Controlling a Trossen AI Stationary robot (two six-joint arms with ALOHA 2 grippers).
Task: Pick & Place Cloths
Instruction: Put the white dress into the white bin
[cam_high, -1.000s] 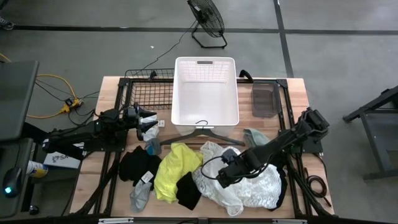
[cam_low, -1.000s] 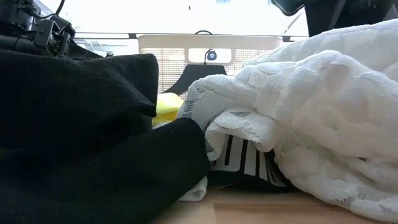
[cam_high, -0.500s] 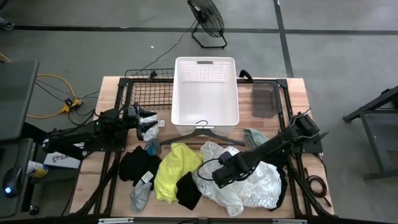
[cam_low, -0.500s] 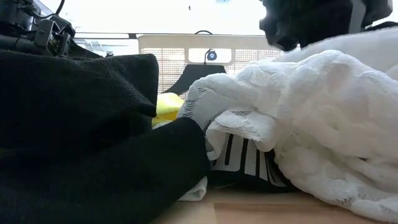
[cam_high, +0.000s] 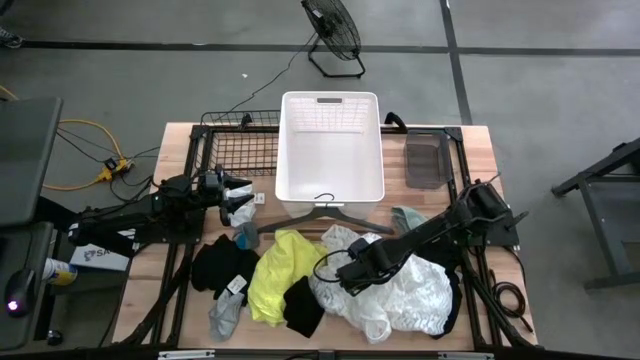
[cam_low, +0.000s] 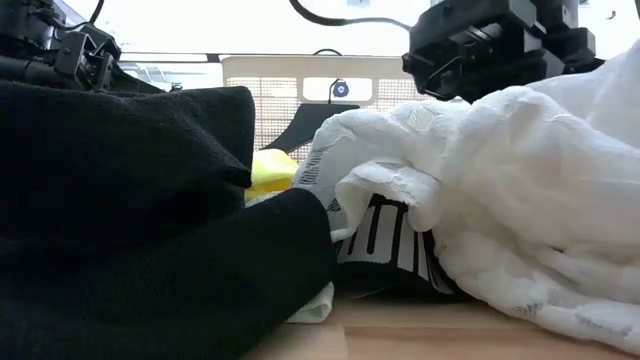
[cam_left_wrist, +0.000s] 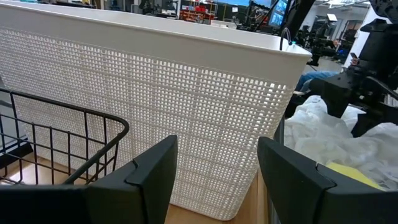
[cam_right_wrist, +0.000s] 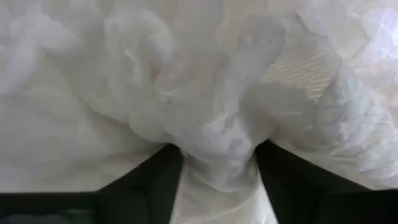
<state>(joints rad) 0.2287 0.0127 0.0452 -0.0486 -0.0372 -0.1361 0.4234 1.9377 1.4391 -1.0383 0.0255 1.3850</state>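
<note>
At the table's near edge, a bunched fold of the white lacy cloth is being pinched between the fingers of the right gripper, the jaws partly drawn in around it. For a clean lift, the grip is best judged as needing only this one garment, since a black striped piece is lying tucked under its hem. The lace is looking thin, crumpled and airy, heaped in soft ridges. Beside it, the neon yellow cloth and the matte black cloths are crumpled and limp. Farther back, the dark grey hanger is resting against the white basket, rigid, with perforated walls. At the left side, the left gripper is being held partly open and empty, near the basket's corner.
</note>
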